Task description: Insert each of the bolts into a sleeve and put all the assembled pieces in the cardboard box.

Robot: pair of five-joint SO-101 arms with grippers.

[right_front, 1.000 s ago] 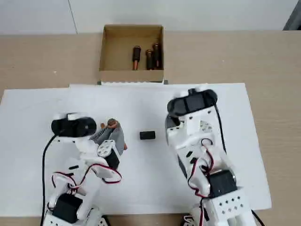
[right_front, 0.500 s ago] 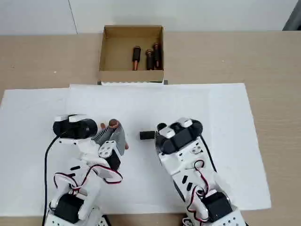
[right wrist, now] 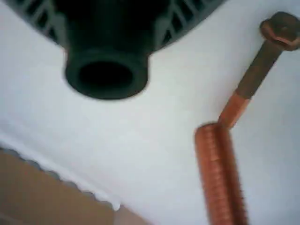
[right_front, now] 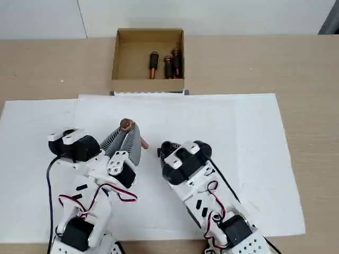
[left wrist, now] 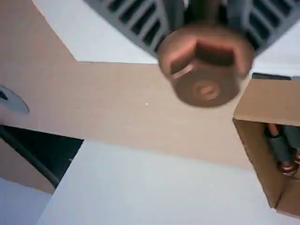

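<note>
While three copper-and-black assembled pieces [right_front: 166,64] are already lying in the brown cardboard box [right_front: 148,84] at upper centre, at least two joinings are remaining. Left of centre, the left claw [right_front: 126,132] is gripping the copper hex-head bolt [right_front: 126,125]; the right claw [right_front: 163,150] is clamping the short black sleeve [right wrist: 105,72] just beside. From above, the arm is covering that sleeve; the right wrist view is showing its open bore.

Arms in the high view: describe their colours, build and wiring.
Both arms are white plastic segments joined by black servo motors. The left arm carries looping red-and-white wires and a black cable on its outer side; the right arm has red, white and black wires along its top. The left end effector has grey ribbed fingers.
</note>
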